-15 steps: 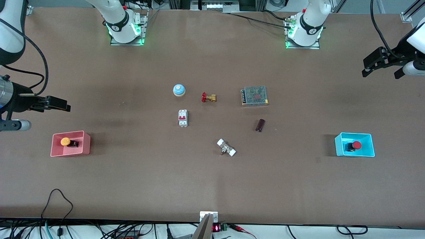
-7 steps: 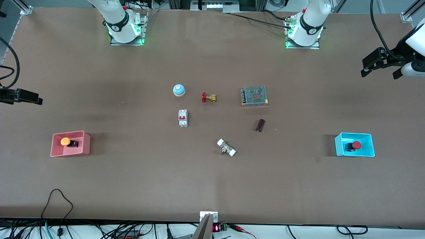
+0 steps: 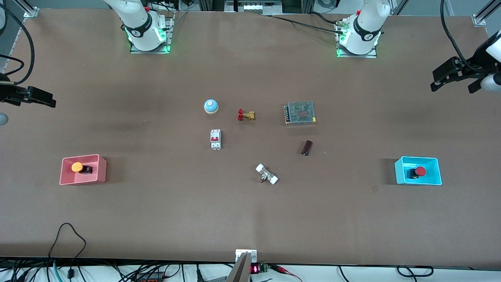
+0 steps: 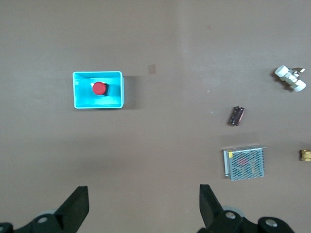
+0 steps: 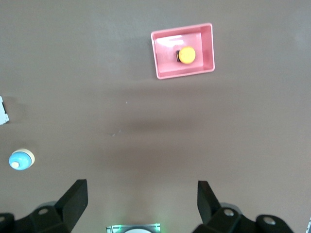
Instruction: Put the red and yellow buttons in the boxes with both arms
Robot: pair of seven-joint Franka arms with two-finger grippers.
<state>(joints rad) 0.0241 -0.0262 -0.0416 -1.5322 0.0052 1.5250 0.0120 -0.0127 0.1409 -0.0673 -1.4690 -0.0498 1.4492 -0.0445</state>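
The orange-yellow button [image 3: 77,167] lies in the pink-red box [image 3: 102,169] toward the right arm's end of the table. The red button [image 3: 420,170] lies in the cyan box [image 3: 398,170] toward the left arm's end. My left gripper [image 3: 452,86] is open and empty, high over bare table at the left arm's end. Its wrist view shows the cyan box [image 4: 77,91] with the red button [image 4: 99,88] apart from the gripper [image 4: 143,204]. My right gripper [image 3: 43,98] is open and empty over the table edge at the right arm's end. Its wrist view shows the pink-red box [image 5: 209,48], the yellow button [image 5: 186,55] and the gripper [image 5: 142,201].
In the table's middle stand a blue dome bell [image 3: 211,106], a brass valve with a red handwheel [image 3: 245,115], a metal mesh power supply [image 3: 300,113], a white circuit breaker [image 3: 215,139], a dark cylinder [image 3: 307,148] and a white-ended fitting [image 3: 267,174].
My right gripper has drawn up and away from the pink-red box to the table edge. My left gripper has shifted slightly toward the table's end. Both buttons stay in their boxes.
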